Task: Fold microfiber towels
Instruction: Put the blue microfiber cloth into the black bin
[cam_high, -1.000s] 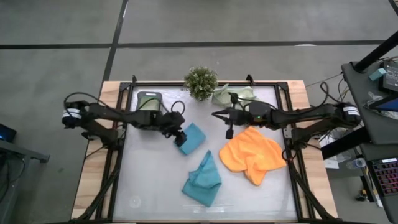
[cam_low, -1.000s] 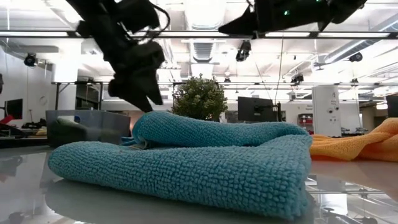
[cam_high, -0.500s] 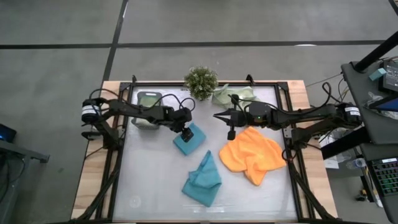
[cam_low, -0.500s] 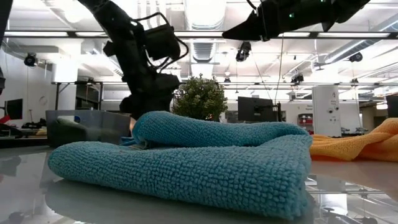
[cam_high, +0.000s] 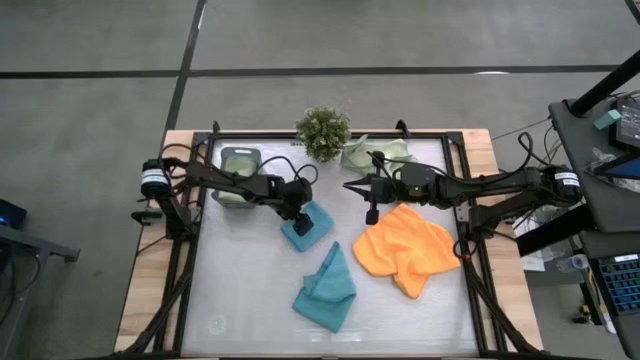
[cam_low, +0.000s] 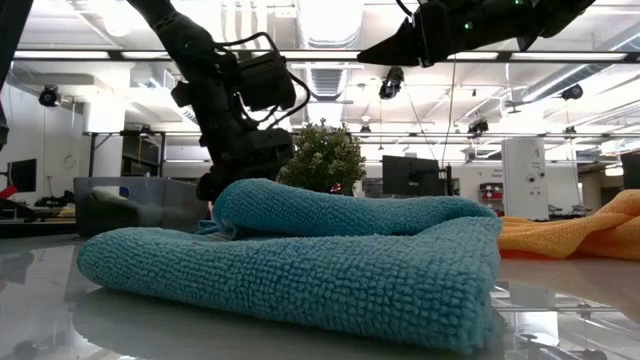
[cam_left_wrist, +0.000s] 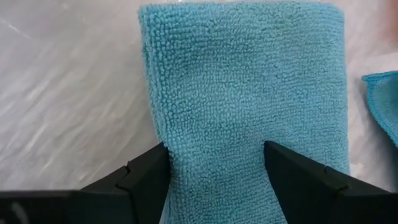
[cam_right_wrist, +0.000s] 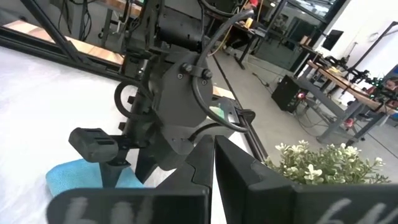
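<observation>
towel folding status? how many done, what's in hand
Done: one teal towel looks folded small. In hand: left end effector straddles it, open; right end effector hangs shut above the table. Left: loose teal towel, orange towel, sage cloth near the plant.

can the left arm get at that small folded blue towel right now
Probably yes. The left hand is open and already straddles the folded blue towel, one finger at each side of it. The right hand hangs shut off to the side, clear of it.
</observation>
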